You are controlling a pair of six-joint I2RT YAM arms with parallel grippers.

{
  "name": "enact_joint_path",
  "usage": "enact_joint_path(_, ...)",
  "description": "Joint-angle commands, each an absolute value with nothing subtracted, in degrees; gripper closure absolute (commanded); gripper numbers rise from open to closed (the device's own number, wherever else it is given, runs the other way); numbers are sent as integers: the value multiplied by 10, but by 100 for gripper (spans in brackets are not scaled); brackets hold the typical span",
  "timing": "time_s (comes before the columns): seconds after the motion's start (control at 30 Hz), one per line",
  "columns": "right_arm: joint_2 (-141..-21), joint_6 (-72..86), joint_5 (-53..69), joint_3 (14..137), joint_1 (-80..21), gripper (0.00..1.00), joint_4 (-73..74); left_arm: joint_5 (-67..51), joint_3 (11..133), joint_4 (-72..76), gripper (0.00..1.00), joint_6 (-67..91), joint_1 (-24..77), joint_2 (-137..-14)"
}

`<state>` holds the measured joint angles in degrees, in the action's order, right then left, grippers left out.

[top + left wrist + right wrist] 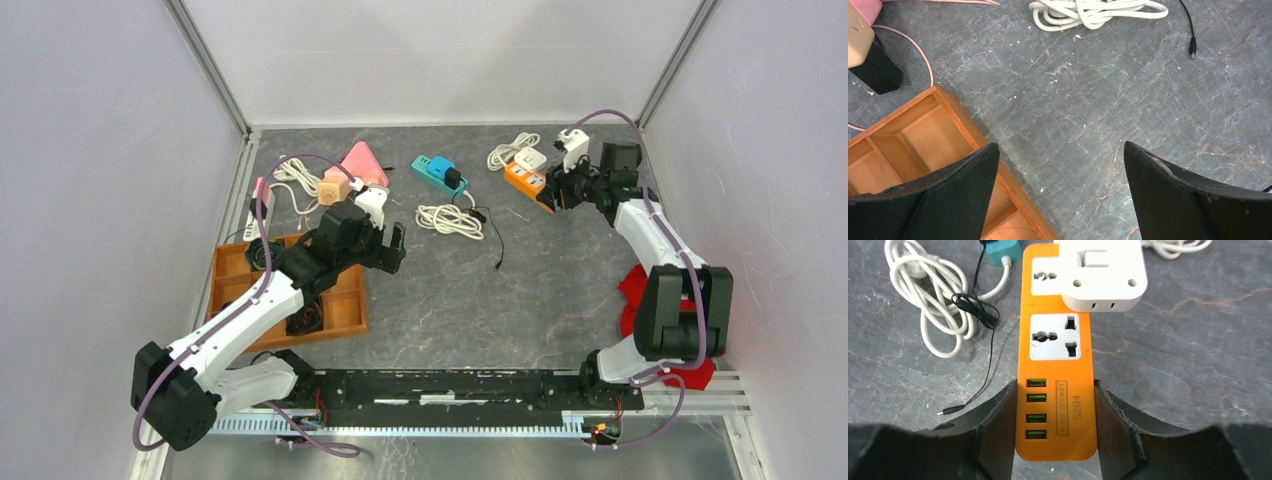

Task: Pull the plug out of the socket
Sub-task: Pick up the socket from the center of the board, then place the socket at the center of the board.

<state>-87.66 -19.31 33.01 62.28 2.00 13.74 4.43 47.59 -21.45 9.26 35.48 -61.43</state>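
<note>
Orange socket strip (1055, 365) is held up far right above the bench (560, 300); our right jaws clasp its USB end, white plug (1103, 275) seated in its far outlet. Our left jaws gape wide.

The top edge of the right wrist view cuts off the white plug (1103, 275). The plug covers the far end of the orange socket strip (1055, 365), so its pins cannot be seen. From above, the right arm hides much of a red cloth (632, 287). The left arm covers part of the wooden tray (345, 305), whose dark contents (303, 322) are too small to identify.
</note>
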Motion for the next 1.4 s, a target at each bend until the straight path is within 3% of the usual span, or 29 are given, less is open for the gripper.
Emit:
enact_joint_path(0.0, -815, -177, 393, 623, 50, 100, 87, 55, 475, -214, 0, 65, 356, -602)
enact_joint_path(0.23, -762, -194, 421, 608, 83, 100, 112, 61, 475, -214, 0, 65, 356, -597)
enact_joint_path(0.67, -629, -346, 410, 443, 83, 100, 272, 62, 475, -214, 0, 64, 356, -598)
enact_joint_path(1.17, -651, -401, 375, 344, 38, 100, 275, 78, 472, -213, 0, 61, 356, -602)
enact_joint_path(1.37, -671, -444, 358, 335, 6, 80, 290, 80, 472, -214, 0, 59, 356, -606)
